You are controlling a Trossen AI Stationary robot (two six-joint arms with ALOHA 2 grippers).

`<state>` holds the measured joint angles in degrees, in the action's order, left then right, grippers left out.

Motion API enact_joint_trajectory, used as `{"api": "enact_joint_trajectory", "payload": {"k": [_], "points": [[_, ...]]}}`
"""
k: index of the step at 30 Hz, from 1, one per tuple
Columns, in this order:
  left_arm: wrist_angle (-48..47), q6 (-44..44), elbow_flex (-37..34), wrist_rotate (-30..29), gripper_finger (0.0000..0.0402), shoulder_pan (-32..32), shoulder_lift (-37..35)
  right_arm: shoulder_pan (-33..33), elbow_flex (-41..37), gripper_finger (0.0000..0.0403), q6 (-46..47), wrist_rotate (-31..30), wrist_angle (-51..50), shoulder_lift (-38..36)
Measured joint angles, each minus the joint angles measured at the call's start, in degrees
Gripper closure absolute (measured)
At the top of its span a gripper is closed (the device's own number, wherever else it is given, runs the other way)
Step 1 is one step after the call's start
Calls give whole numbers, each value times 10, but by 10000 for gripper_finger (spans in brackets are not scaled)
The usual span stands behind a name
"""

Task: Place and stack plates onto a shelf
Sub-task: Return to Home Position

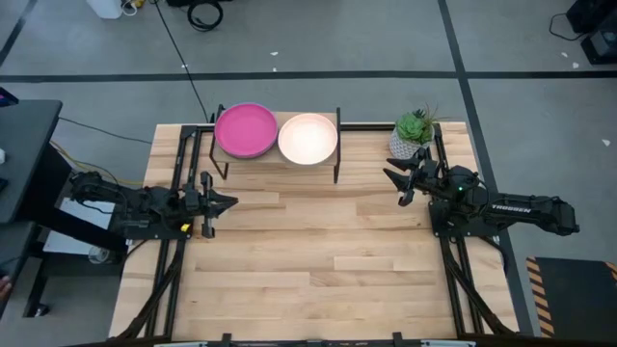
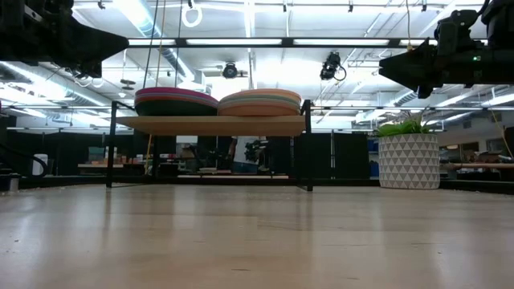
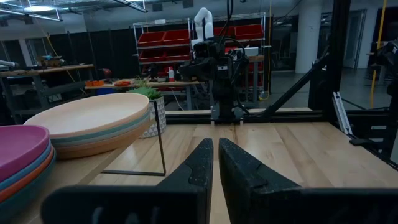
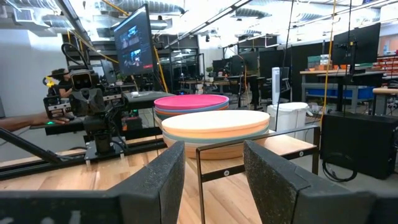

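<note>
Two stacks of plates rest on the shelf (image 2: pixel 210 125) at the table's far side. The left stack (image 1: pixel 245 130) has a magenta plate on top, the right stack (image 1: pixel 308 138) a cream one. The shelf stands on thin black legs. My left gripper (image 1: pixel 229 202) hovers over the table's left side, near the shelf's left legs, shut and holding nothing (image 3: pixel 215 149). My right gripper (image 1: pixel 395 186) hovers right of the shelf, open and holding nothing (image 4: pixel 214 155), and points toward the stacks.
A potted green plant in a white patterned pot (image 1: pixel 413 133) stands at the far right, just behind my right gripper. Black frame rails (image 1: pixel 176 251) run along both table sides. Bare wooden tabletop (image 1: pixel 318 260) stretches from the shelf to the near edge.
</note>
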<state>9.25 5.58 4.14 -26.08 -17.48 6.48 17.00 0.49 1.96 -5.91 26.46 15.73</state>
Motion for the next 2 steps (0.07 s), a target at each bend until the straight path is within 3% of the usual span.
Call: {"api": "enact_joint_trajectory", "payload": {"k": [2], "points": [[0,0,0,0,367,0,0,0,0,233,0,0,0,0]]}}
